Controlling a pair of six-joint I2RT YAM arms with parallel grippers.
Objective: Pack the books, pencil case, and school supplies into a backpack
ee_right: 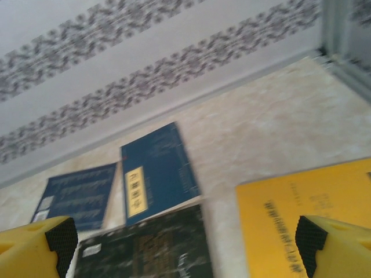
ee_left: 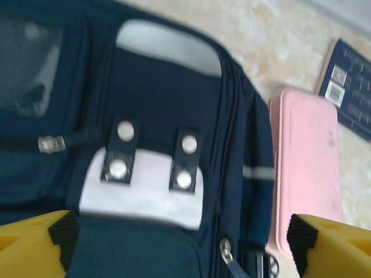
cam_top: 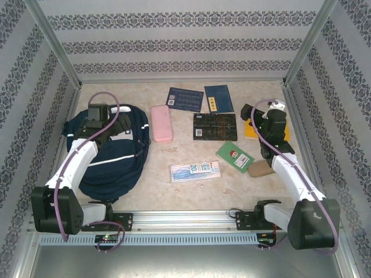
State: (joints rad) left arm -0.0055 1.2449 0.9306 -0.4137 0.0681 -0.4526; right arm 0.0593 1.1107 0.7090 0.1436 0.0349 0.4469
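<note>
The navy backpack [cam_top: 110,165] lies flat at the left, closed, with a zipper pull [ee_left: 226,252] showing by its side seam. My left gripper [cam_top: 120,124] hovers over its upper front [ee_left: 162,104], open, nothing between the yellow fingers [ee_left: 35,243]. The pink pencil case [cam_top: 162,123] lies just right of the backpack [ee_left: 307,168]. Two dark blue books [cam_top: 185,99] [cam_top: 218,98], a black book [cam_top: 215,127], a green book [cam_top: 235,155] and a yellow book [ee_right: 301,202] lie on the table. The school supplies packet [cam_top: 195,171] sits front centre. My right gripper [cam_top: 253,114] is open over the black and yellow books.
Patterned walls enclose the table on three sides, with metal corner posts [cam_top: 301,46] at the back. A tan flat object [cam_top: 261,169] lies under my right forearm. The metal rail [cam_top: 185,219] with both arm bases runs along the near edge.
</note>
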